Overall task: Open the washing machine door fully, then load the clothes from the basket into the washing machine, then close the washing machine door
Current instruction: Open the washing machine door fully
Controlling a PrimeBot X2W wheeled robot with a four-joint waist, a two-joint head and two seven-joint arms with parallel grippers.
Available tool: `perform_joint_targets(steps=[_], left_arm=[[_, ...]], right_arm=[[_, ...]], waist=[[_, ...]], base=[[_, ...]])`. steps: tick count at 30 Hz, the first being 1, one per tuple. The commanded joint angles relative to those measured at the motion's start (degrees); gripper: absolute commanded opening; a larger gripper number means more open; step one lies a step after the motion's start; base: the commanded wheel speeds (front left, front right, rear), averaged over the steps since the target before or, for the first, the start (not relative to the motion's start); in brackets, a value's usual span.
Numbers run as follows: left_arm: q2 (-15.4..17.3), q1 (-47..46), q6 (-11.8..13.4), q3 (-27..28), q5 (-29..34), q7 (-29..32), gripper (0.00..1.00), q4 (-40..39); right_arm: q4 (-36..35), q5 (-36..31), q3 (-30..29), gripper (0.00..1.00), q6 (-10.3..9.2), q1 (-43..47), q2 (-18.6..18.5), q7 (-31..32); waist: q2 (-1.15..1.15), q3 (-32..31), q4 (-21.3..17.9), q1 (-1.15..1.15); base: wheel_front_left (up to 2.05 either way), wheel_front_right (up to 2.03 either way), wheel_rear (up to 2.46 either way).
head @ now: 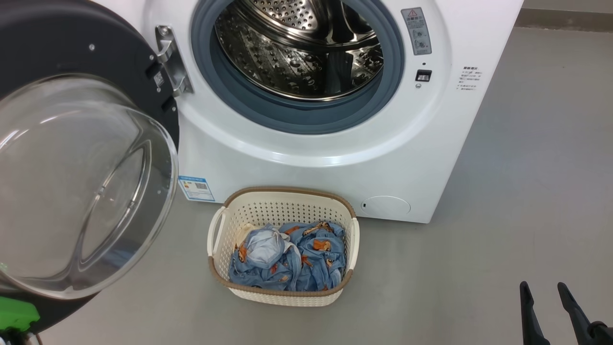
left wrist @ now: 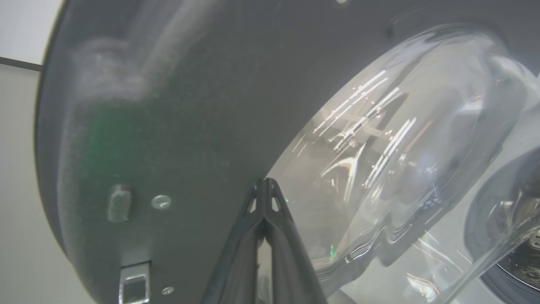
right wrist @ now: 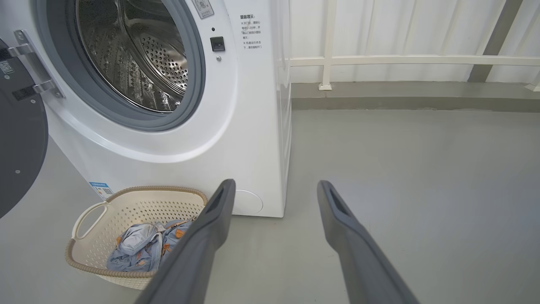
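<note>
Jaws, head view: right gripper (head: 543, 286) parted and empty, lower right of frame, above bare floor. Door (head: 52, 48) fills the left side, swung wide, glass bowl facing the camera. Machine (head: 431, 158) upper centre, drum (head: 297, 52) exposed and empty. Basket (head: 287, 191) lower centre, on the floor just before the machine. Clothes (head: 297, 258) all lie inside it.

Left wrist view: left gripper (left wrist: 265, 183) clenched, fingers pressed together with nothing between them. Tips sit close against the door's (left wrist: 168, 105) inner face, where black rim meets glass. Contact cannot be told.

Right wrist view: right gripper (right wrist: 276, 185) parted, holding nothing. Basket (right wrist: 84, 211) with clothes (right wrist: 139, 249) at lower left, well apart from the fingertips. Machine (right wrist: 253, 126) upper left, door (right wrist: 21, 147) at left edge.

Step in hand, by judgement: opening the door, near or at full swing; loading not begun. Next move calls for clearing the left arm from the door, then bringing the parted right gripper left and down into the basket to pinch a fold of cloth.
</note>
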Motion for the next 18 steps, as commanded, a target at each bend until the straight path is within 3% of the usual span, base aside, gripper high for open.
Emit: perform_joint_targets(steps=[1,9,15,16,18], left_arm=[[2.3,-2.9,-0.4,2.4,1.0,-0.6,0.0,-1.1],[-2.3,-2.6,-2.6,3.1,3.3,-0.6,0.0,-5.3],[-5.9,0.3,-4.1,-0.3,4.1,-0.4,0.0,-16.3],[-6.3,0.8,-4.4,-1.3,4.1,-0.2,0.02,-18.8],[-7.0,2.0,-4.5,-3.4,3.9,0.4,0.23,-24.1]], right_arm=[[-1.3,0.1,1.2,1.0,0.08,-0.5,-0.9,-0.7],[-1.2,0.3,1.2,1.0,0.08,-0.7,-0.9,-0.7],[-1.2,0.2,1.1,1.0,0.08,-0.9,-0.9,-0.7],[-1.2,0.2,1.2,1.0,0.08,-1.0,-0.9,-0.7],[-1.1,0.2,1.3,1.0,0.08,-1.2,-0.9,-0.7]], waist=[[0.0,0.0,0.1,0.0],[0.0,-0.2,1.7,0.0],[0.0,-0.3,2.8,0.0],[0.0,-0.3,2.9,0.0],[0.0,-0.3,3.0,0.0]], base=[[0.0,0.0,0.0],[0.0,0.0,0.0],[0.0,0.0,0.0],[0.0,0.0,0.0],[0.0,0.0,0.0]])
